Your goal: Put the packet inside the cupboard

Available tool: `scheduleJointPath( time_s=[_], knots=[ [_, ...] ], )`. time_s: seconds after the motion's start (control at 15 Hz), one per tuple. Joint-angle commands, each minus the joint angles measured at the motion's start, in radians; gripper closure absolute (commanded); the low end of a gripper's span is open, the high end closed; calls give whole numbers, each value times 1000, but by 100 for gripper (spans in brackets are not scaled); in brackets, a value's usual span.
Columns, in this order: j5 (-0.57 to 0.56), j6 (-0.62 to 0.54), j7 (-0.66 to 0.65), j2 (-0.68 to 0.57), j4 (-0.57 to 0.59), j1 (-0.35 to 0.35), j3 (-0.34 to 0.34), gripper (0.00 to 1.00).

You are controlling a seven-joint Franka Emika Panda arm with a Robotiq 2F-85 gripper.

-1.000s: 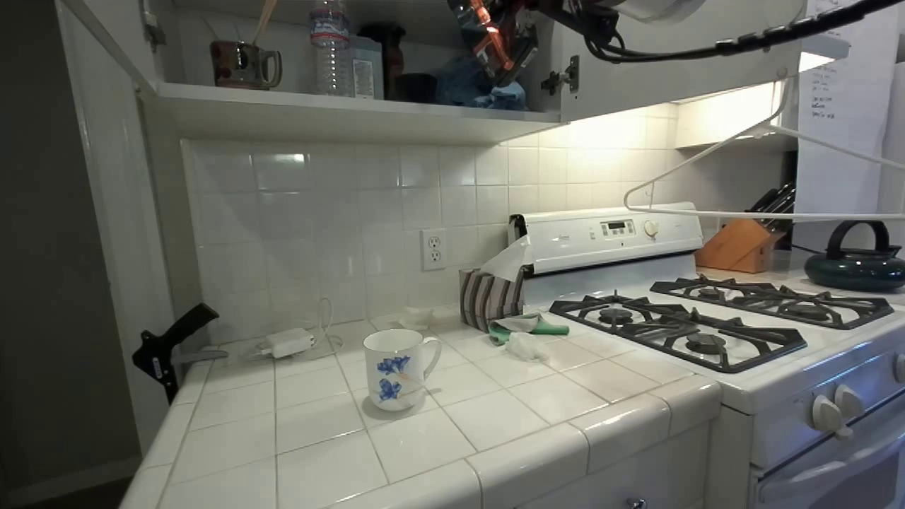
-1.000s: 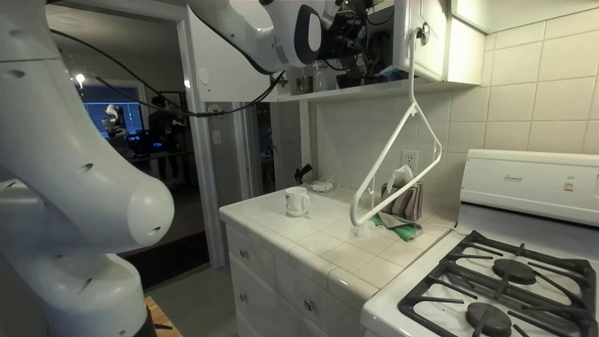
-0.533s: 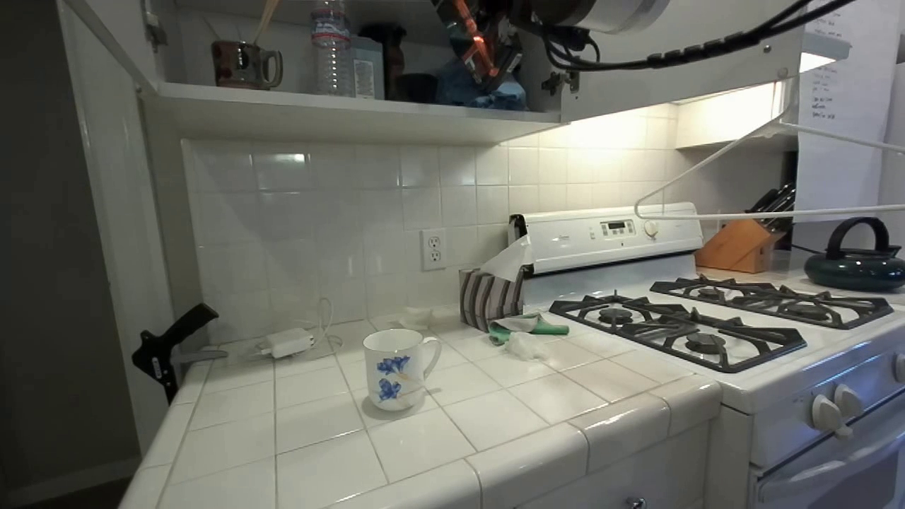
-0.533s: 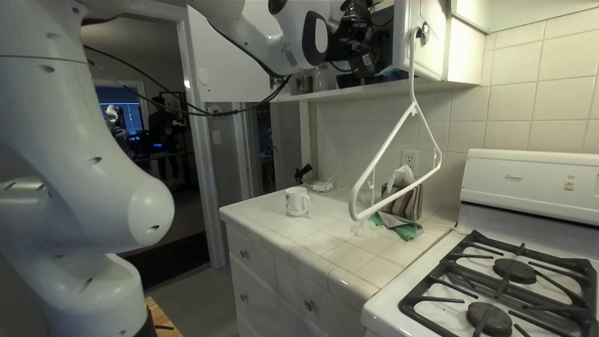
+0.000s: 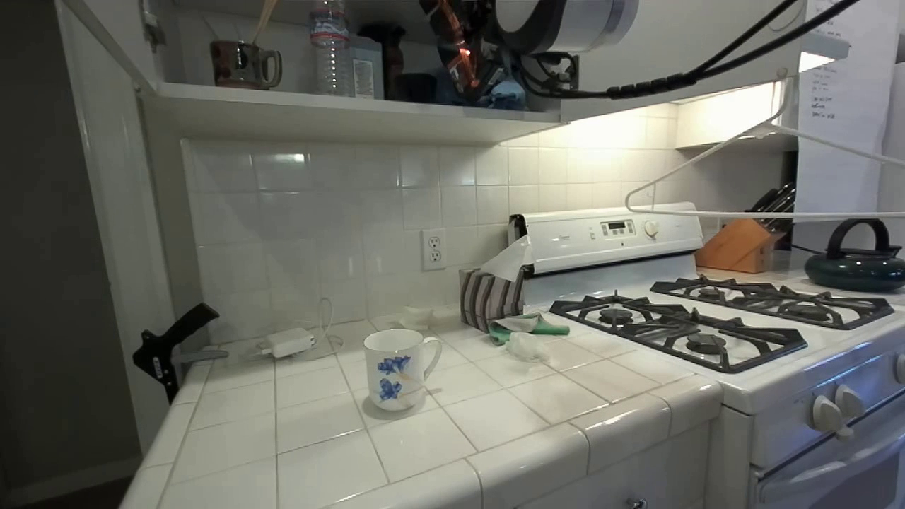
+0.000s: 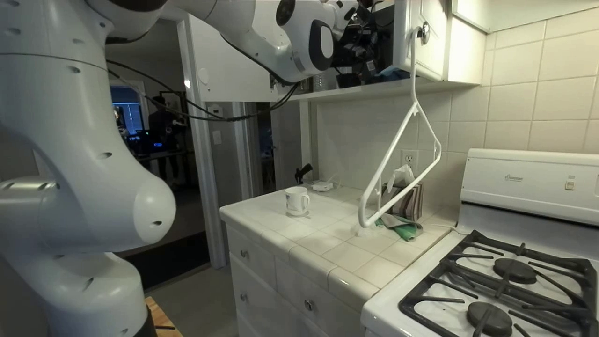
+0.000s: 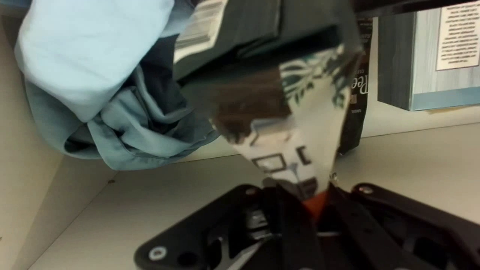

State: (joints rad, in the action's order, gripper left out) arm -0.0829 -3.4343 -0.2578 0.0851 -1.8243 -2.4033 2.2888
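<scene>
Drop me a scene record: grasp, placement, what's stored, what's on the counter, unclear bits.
grasp: gripper closed on one end of the packet
placement: packet at the open cupboard, near the blue cloth, not yet released
stored: brown mug, water bottle
on counter: white mug with blue flowers, striped tissue box, green-and-gray cloth
unclear: how deep the packet sits, and whether it rests on anything

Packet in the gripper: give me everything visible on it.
The packet looks like glossy, creased film: black, brown and white with orange trim, leaf print, small line drawings and a barcode-like panel towards its far end. The gripper is shut on its narrow, orange end. In an exterior view the packet hangs tilted at the open cupboard, before blue cloth. Contact with either can't be told.
</scene>
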Motion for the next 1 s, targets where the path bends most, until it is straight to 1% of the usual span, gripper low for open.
scheduleJointPath(
  time_s=[0.0, 0.13, 0.2, 0.4, 0.6, 0.93],
  knots=[
    [29, -31, -95, 123, 93, -60, 21, 100],
    [32, -28, -130, 165, 121, -92, 34, 100],
    [43, -30, -143, 187, 126, -44, -27, 100],
    [44, -23, -203, 247, 176, -47, -68, 100],
    [41, -6, -268, 313, 234, -46, -100, 100],
    [25, 19, -358, 417, 324, -43, -128, 100]
  ],
)
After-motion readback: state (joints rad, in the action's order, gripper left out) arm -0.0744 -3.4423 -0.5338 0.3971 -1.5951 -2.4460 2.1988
